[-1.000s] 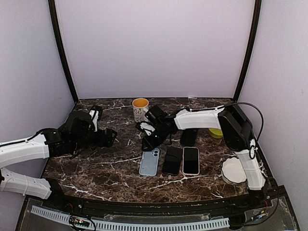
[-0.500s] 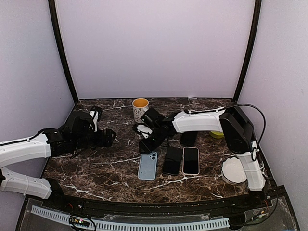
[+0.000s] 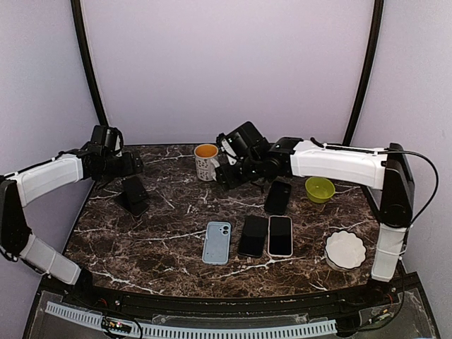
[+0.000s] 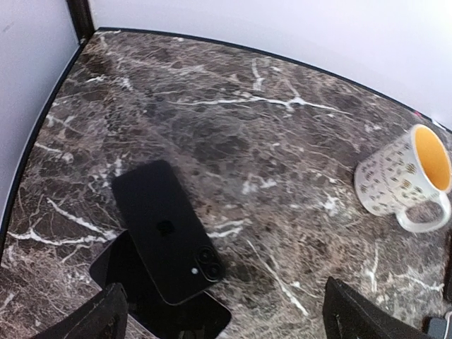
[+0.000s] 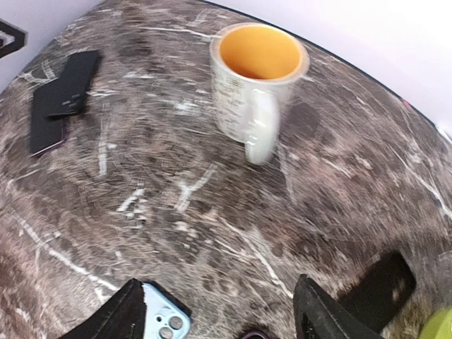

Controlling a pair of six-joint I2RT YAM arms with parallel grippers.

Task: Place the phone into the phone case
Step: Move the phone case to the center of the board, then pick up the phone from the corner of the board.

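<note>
Left gripper (image 4: 224, 286), jaws spread wide and empty, has pulled back toward the far left corner of the marble desk (image 3: 169, 226). Its retreat uncovers a black phone (image 4: 166, 229), back up, lying crooked across a flat black phone case (image 4: 162, 314) near the left edge. The phone overhangs the case rather than sitting inside it, so it looks laid on top, not pressed home.

Right gripper (image 5: 219, 282) has also lifted away from the near middle, where it was down at a light blue phone (image 3: 218, 241). It now hangs by the spotted mug (image 5: 258, 78) at the far edge, fingers parted and holding nothing. The blue phone lies beside a second dark phone (image 3: 253, 235) and a pink-rimmed phone (image 3: 280, 235).

With both arms clear, nothing is being worked. Judging by the crooked black phone, the fitting appears unfinished and would need a fresh approach to align and press it in.
</note>
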